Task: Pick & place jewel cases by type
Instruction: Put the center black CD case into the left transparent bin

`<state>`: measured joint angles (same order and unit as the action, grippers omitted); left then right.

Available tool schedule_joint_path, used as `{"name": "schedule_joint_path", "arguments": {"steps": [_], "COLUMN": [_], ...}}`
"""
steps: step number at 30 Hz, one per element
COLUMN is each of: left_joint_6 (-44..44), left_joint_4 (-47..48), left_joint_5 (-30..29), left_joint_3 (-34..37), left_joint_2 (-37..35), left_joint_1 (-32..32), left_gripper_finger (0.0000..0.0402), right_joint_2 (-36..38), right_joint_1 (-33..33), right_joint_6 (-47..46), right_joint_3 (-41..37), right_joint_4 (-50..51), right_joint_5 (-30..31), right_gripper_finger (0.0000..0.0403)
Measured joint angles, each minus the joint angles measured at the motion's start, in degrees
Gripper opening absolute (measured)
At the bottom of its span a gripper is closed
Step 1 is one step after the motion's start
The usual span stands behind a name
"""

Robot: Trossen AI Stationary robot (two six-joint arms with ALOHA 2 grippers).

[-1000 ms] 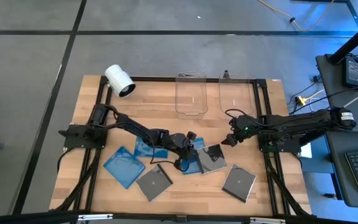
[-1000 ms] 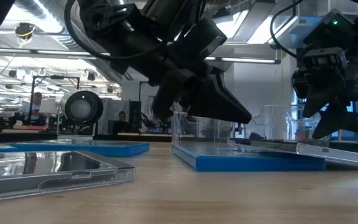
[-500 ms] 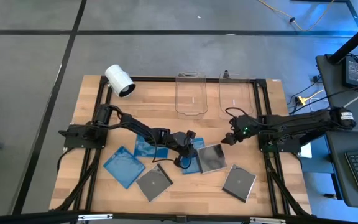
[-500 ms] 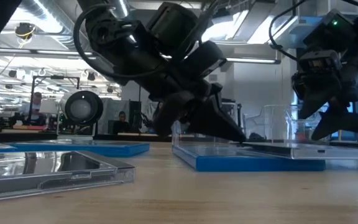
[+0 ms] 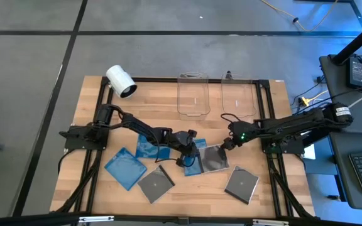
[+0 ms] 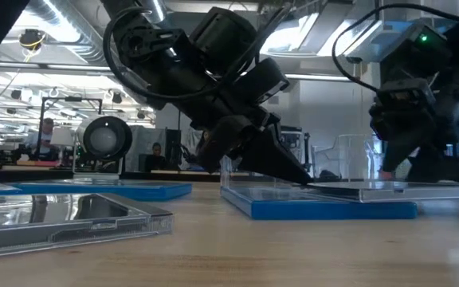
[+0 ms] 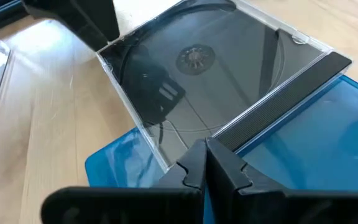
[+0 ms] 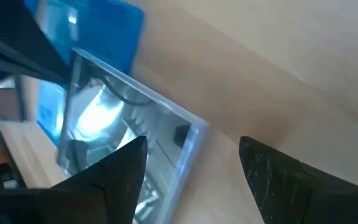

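High view — six jewel cases lie on the near half of the wooden table (image 5: 87,94); two clear bins (image 5: 193,95) stand at the far edge, apparently holding nothing, so by my judgement the sorting has hardly begun. A dark case (image 5: 215,158) lies across a blue case (image 5: 192,164) at the middle. The left gripper (image 5: 185,155) sits at that dark case's left edge; the right gripper (image 5: 229,144) sits just beyond its far right corner. Probably the two arms work jointly to free the upper case from the lower.

Low view — the left gripper (image 6: 293,172) tapers to one point, fingers pressed together, tip at the dark case's (image 6: 373,190) edge where it rests on the blue case (image 6: 317,209). Whether it pinches or only pushes cannot be told.

Left wrist view — the closed fingers (image 7: 222,168) meet at the dark case's (image 7: 216,81) spine; the blue case (image 7: 303,149) lies beneath.

Right wrist view — the fingers (image 8: 120,171) stand spread, holding nothing; the dark case's corner (image 8: 185,140) lies ahead of the gap, toward one finger, not touching.
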<state>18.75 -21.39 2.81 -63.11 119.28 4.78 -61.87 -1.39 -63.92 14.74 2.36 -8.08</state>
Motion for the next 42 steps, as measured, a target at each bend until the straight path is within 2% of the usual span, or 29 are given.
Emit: {"name": "schedule_joint_path", "arguments": {"steps": [4, 24, 37, 42], "left_joint_6": [-0.05, -0.07, -0.03, -0.03], "left_joint_4": [0.2, -0.19, -1.07, -1.09], "left_joint_5": [-0.02, -0.39, -2.4, -5.77], "left_joint_3": [0.0, 0.04, 0.07, 0.07], "left_joint_2": [0.0, 0.01, 0.09, 0.09], "left_joint_1": [-0.01, -0.07, -0.11, -0.07], "left_gripper_finger": [0.0003, 0.0003, 0.0002, 0.0008], "right_joint_2": [-1.94, -2.64, -2.44, -2.44], "right_joint_1": [0.0, 0.04, 0.04, 0.04], "right_joint_6": [4.08, 5.95, 5.68, 5.46], "right_joint_3": [0.0, -0.07, -0.02, -0.02], "right_joint_4": [-3.86, -9.04, -14.97, -13.26], "right_joint_5": [-0.53, -6.2, -7.27, -9.64], "right_gripper_finger": [0.0259, 0.026, 0.0259, 0.0238]}}
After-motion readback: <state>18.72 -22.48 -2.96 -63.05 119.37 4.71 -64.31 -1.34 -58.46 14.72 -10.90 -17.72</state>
